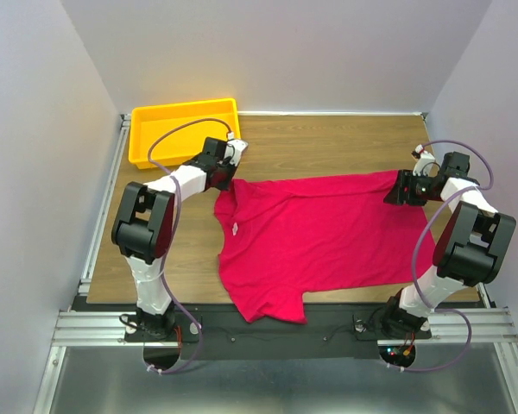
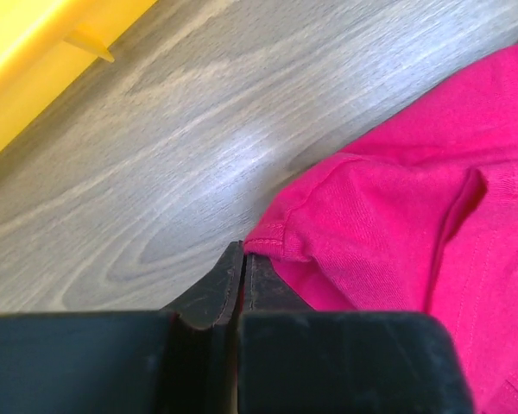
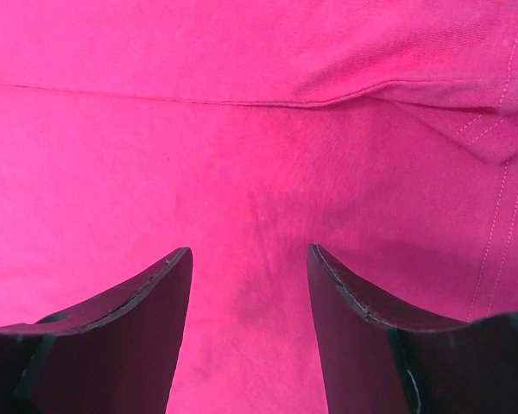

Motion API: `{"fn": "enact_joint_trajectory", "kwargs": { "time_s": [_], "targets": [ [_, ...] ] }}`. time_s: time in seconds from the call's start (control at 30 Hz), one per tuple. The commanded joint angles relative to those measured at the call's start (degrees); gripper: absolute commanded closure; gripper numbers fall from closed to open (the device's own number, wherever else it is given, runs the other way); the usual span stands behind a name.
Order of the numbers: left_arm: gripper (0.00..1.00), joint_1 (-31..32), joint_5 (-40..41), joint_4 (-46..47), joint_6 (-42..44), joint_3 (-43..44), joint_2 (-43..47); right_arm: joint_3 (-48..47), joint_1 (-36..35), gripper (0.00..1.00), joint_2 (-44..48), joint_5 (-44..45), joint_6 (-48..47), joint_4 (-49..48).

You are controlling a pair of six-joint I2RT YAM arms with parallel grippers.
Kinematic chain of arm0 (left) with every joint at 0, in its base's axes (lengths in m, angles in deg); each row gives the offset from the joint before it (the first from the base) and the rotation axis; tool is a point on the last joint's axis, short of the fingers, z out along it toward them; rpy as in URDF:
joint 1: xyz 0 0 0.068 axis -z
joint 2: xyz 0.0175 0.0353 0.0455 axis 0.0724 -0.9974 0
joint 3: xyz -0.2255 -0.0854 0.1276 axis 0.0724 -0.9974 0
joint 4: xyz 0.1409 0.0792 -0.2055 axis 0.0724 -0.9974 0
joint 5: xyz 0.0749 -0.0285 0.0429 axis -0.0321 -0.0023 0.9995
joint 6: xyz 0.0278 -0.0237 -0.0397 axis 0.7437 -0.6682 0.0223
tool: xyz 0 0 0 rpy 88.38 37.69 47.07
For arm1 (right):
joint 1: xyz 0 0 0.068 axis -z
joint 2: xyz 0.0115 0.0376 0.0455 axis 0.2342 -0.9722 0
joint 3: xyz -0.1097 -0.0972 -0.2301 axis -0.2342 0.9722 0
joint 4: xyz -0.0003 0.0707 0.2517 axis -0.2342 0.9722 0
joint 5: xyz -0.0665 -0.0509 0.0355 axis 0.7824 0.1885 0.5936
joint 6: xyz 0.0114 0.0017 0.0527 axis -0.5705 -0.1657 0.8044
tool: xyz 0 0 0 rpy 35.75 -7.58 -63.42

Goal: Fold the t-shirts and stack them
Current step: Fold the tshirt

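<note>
Wood-grain counter (image 1: pixel 328 138), pale plain walls (image 1: pixel 285 52) enclosing it on three sides. Yellow plastic tray (image 1: pixel 147 116) sitting at the far left corner. Crimson-pink t-shirt (image 1: pixel 328 233) lying spread flat from the centre to the right edge. Its small white neck label (image 1: pixel 236 228) is showing toward the left, with writing too small to read. Left hand (image 2: pixel 243 259) pressing its fingers together at the sleeve hem; whether cloth is pinched is unclear. Right hand (image 3: pixel 249 252) holding its fingers wide over the shirt's far right corner.
</note>
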Motion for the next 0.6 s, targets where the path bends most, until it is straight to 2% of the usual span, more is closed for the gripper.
{"fn": "enact_joint_trajectory", "kwargs": {
  "time_s": [0.0, 0.13, 0.17, 0.2, 0.27, 0.37, 0.47, 0.53, 0.57],
  "targets": [
    [0.96, -0.12, 2.59, 1.22, 0.88, 3.20, -1.01, -1.94, 0.16, 0.38, 1.81, 0.29, -0.47, -0.45],
    [0.90, -0.74, 4.71, 0.52, -0.34, 4.43, -2.07, -1.94, 0.16, 0.38, 1.99, 0.55, -0.56, -0.45],
    [0.87, -0.83, 6.62, 0.60, -0.79, 4.52, -1.90, -1.94, 0.16, 0.38, 2.08, 0.47, -0.64, -0.45],
    [0.78, -0.91, 7.86, 0.69, -1.31, 4.26, -1.03, -1.86, 0.16, 0.38, 2.34, 0.64, -0.91, -0.36],
    [0.69, -1.18, 9.27, 1.39, -2.98, 3.56, 0.29, -1.68, 0.16, 0.38, 2.69, 0.21, -1.34, -0.27],
    [0.64, -1.53, 9.98, 2.53, -4.65, 1.36, 3.98, -1.24, 0.07, 0.38, 3.31, -3.21, -3.45, 0.51],
    [0.62, -1.88, 9.72, 2.62, -5.88, -1.10, 7.67, -3.43, -2.03, 0.37, 3.75, -9.27, -11.78, 7.26],
    [0.62, -2.06, 9.02, 2.71, -6.50, -3.38, 10.57, -4.93, -6.84, 0.37, 3.22, -12.96, -22.66, 15.16],
    [0.62, -2.23, 8.93, 2.89, -7.55, -4.26, 11.62, -6.67, -9.13, 0.37, 3.13, -13.76, -31.58, 18.07]
  ]
}}
